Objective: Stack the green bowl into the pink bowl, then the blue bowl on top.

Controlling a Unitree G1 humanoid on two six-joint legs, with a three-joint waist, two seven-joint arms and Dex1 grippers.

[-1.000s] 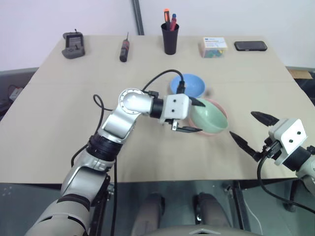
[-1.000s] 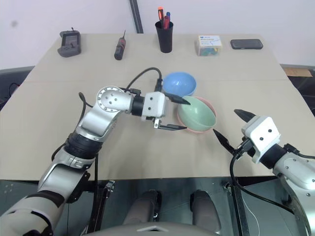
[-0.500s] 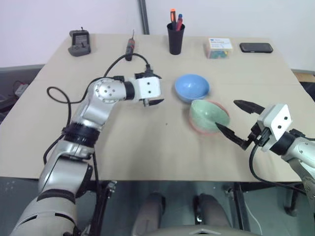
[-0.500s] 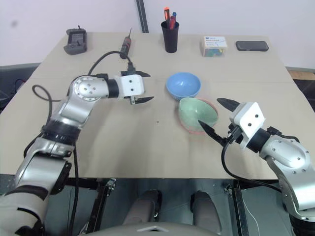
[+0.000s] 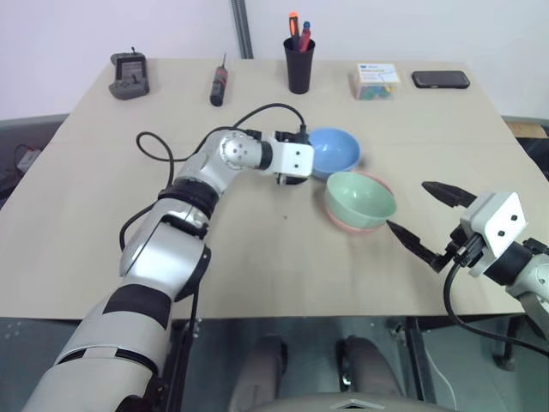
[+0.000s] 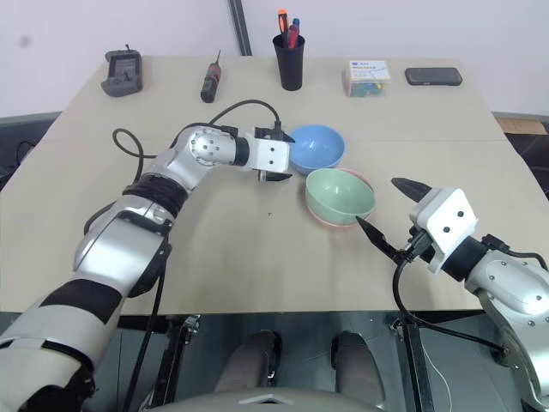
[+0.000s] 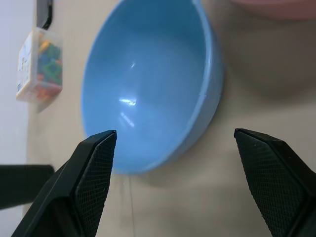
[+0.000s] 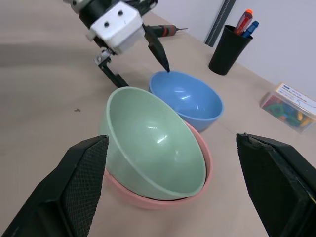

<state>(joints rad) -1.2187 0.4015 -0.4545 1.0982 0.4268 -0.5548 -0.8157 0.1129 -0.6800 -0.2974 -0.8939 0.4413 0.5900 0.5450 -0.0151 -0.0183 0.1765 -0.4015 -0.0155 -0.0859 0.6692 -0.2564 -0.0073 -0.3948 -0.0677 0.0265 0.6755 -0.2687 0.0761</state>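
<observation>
On the tabletop (image 5: 103,223), mid-way toward its right edge, the green bowl (image 5: 361,196) sat nested in the pink bowl (image 5: 380,221). The blue bowl (image 5: 334,151) lay just behind — directly ahead of the left gripper (image 8: 136,57), wide open and empty; the right gripper (image 5: 422,218), likewise open, hung farther off.

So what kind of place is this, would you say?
Probably an office or lab desk: a pen cup, a phone and a box of clips line the far edge of a plain table.
</observation>
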